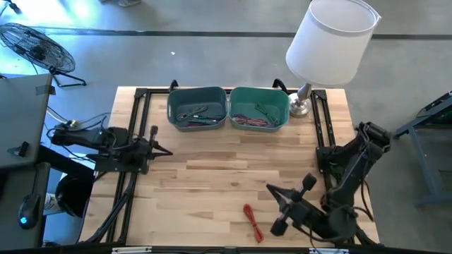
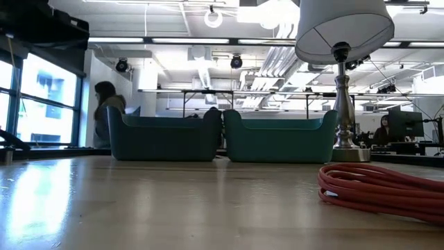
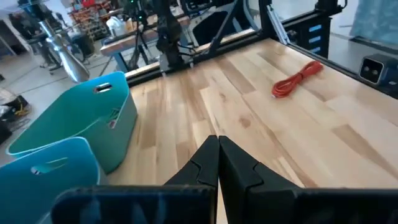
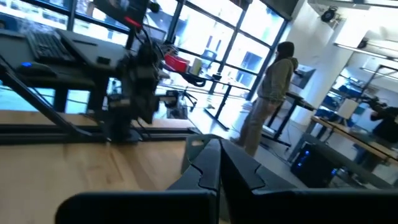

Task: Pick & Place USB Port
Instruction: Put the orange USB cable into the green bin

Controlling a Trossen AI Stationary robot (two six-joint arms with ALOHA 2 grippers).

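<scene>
High view shows the coiled red USB cable (image 1: 252,221) lying on the light wooden counter (image 1: 212,169) near its front edge, its long axis slanting front to back, just beside the right gripper (image 1: 272,190) and well apart from the left gripper (image 1: 167,151), so I judge the right arm the nearer. Low view shows the cable close at right, with the two teal plastic bins (image 2: 166,136) far behind. Left wrist view and right wrist view each show jaws clenched together, empty.
</scene>
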